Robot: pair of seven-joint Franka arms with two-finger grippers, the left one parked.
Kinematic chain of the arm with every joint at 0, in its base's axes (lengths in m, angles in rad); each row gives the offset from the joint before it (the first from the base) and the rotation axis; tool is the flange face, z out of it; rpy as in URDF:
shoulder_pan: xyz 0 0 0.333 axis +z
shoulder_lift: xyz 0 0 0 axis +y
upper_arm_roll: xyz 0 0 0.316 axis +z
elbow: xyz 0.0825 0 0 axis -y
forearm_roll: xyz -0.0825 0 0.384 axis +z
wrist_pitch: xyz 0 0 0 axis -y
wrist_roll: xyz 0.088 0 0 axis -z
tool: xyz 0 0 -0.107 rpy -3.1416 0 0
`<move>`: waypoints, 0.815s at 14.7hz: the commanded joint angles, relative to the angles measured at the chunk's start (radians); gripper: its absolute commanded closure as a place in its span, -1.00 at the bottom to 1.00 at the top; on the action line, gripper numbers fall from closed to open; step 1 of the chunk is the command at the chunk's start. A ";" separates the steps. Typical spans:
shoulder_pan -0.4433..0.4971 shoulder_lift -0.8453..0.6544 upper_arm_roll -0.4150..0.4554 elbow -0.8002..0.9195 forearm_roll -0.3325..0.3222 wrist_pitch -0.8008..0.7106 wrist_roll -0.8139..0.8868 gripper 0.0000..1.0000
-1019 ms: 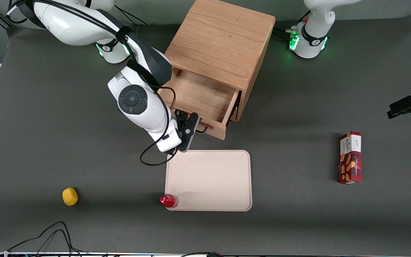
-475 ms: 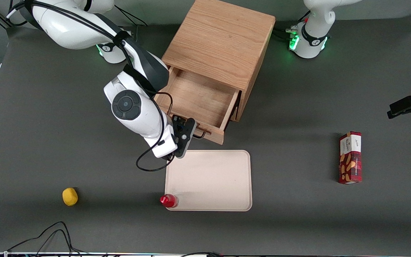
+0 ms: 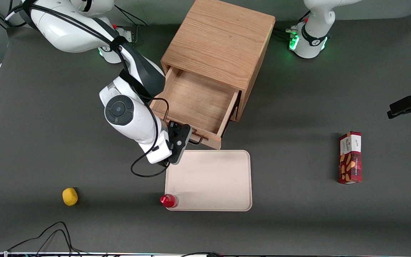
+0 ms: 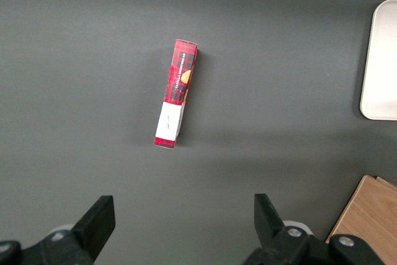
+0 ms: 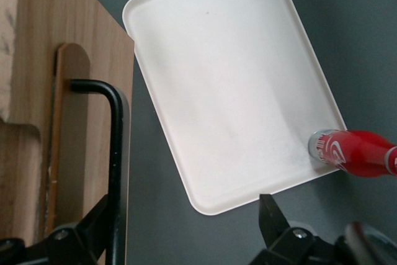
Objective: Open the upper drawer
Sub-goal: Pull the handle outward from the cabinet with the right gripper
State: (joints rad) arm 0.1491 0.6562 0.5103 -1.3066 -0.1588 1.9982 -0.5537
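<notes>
The upper drawer stands well out of the oak cabinet, bare inside, looking rigid and easy-sliding, best pulled by its black bar handle, where the gripper sits with jaws spread either side, gripping nothing I can see, the cream tray just in front

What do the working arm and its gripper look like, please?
The right arm has glossy white rounded shells with dark grey-black joint bands and a round dark grey cap. Loose black cables run along it. Its base glows green. The gripper, by the upper drawer, is black.
</notes>
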 commanded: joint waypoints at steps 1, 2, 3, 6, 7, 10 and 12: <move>-0.005 0.022 0.002 0.041 -0.010 0.001 -0.029 -1.00; -0.005 0.026 0.004 0.044 -0.010 0.001 -0.029 -1.00; -0.005 0.028 0.002 0.046 -0.010 0.001 -0.029 -1.00; -0.006 0.028 0.002 0.047 -0.010 0.019 -0.029 -1.00; -0.009 0.028 0.002 0.047 -0.010 0.020 -0.029 -1.00; -0.013 0.031 0.002 0.047 -0.010 0.028 -0.029 -1.00; -0.019 0.034 0.002 0.047 -0.010 0.034 -0.029 -1.00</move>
State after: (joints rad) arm 0.1366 0.6642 0.5058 -1.2923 -0.1588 2.0243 -0.5606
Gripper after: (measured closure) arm 0.000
